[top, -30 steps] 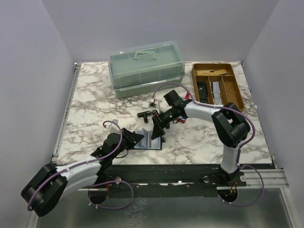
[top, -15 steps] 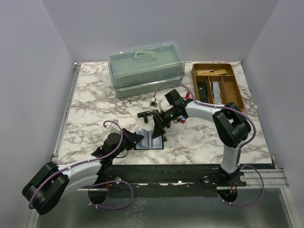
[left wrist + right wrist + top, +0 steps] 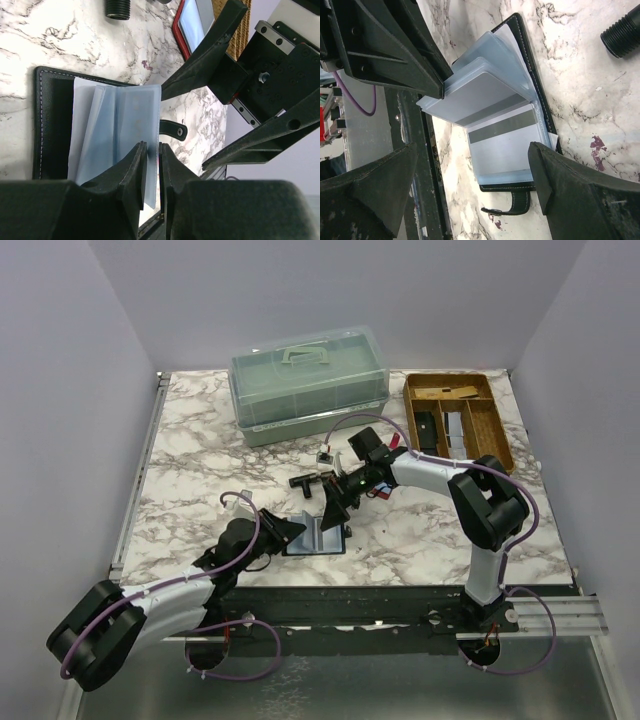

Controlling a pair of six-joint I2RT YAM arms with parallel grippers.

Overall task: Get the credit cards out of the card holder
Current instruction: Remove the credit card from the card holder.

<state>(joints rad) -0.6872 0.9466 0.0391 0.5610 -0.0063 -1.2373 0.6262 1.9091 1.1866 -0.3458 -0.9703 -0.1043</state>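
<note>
Near the tabletop's six o'clock edge, the left end effector clamps a sleeve of the card holder, so the empty, wide-open right end effector should pinch only the grey card.

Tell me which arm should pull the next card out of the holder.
Right. The right gripper hangs open over the silvery card; the left gripper is pinching a plastic sleeve.

A pale green translucent box with a handled lid sits at the far edge of the marble table. To its right, a compartmented wooden tray fills the far right corner. A black T-shaped fitting lies near the middle, with a flat red-edged item close by.
</note>
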